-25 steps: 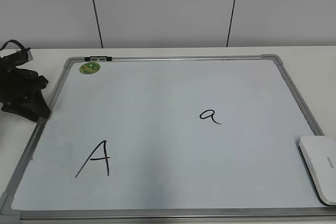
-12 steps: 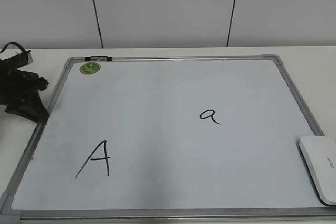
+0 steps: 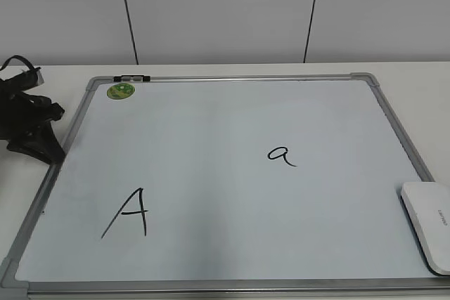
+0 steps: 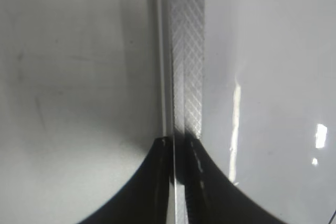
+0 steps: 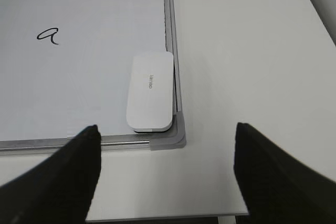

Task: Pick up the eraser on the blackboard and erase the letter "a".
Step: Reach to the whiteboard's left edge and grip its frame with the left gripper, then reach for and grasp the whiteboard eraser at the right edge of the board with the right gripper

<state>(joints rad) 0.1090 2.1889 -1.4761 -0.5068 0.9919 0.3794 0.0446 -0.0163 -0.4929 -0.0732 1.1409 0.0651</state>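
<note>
Exterior view, layout: the whiteboard (image 3: 211, 173) is seen lying flat on the white bench (image 3: 422, 82), with the eraser (image 3: 429, 224) resting at its near right corner, over the frame.
Exterior view, target: the letter "a" (image 3: 280, 154) is written right of the board's middle, well apart from the larger capital "A" (image 3: 128, 213) at the near left.
Exterior view, left tool (image 3: 31, 135): it is at the board's left edge; whether its jaws are apart cannot be told here.
Left wrist view, left tool (image 4: 181, 182): two dark fingers are seen closed on the board's frame (image 4: 186, 51), holding it.
Right wrist view, right tool (image 5: 165, 174): its fingers are spread wide apart and empty, above the bench just short of the board's corner.
Right wrist view, eraser (image 5: 151, 91): it lies lengthwise along the right frame, flat, label upward, ahead of the open jaws.
Step in hand, judged: the eraser is yet to be picked up by the right tool.
Advice: the tool is best advanced until centred over the eraser, then lowered so the narrow width is spanned; the frame beside it should be cleared by the outer finger.
</note>
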